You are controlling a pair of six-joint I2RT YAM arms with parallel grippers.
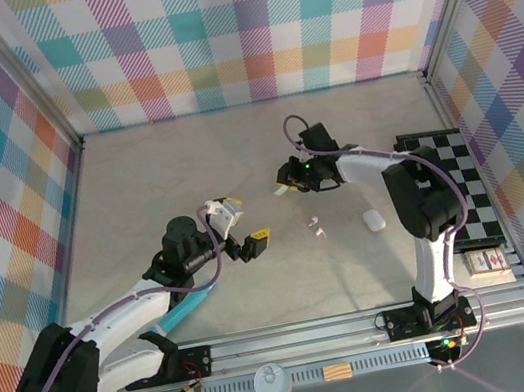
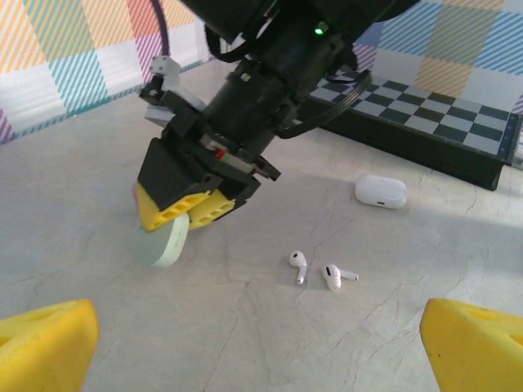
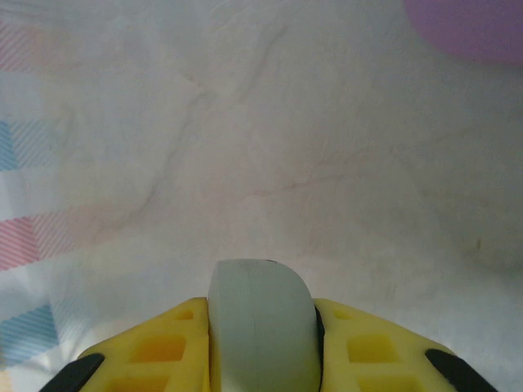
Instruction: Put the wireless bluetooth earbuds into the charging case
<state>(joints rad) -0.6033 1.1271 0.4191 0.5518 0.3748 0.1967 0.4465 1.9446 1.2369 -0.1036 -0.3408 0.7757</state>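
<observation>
**Mint case gripped, earbuds loose**

Right of glossy white pebble-shaped plastic case [image 1: 374, 220]: black-and-white checkered board [image 1: 468, 165]. Left of it and farther back: right gripper [image 2: 194, 214], yellow fingers clamped on pale mint-green rounded plastic case [image 3: 261, 327]. Well left of white case: left gripper [image 1: 243, 227], jaws spread wide, holding nothing. Just left of white case, on grey marbled tabletop [image 1: 184, 159]: two small white stemmed plastic earbuds [image 2: 299, 265], lying apart.

The yellow jaws of the right gripper [image 3: 261, 306] pinch a pale mint-green rounded case [image 3: 261, 335] at 6 o'clock, above the veined pale tabletop [image 3: 270, 147]. A blurred purple rounded shape [image 3: 474, 28] sits at 1 o'clock.
</observation>
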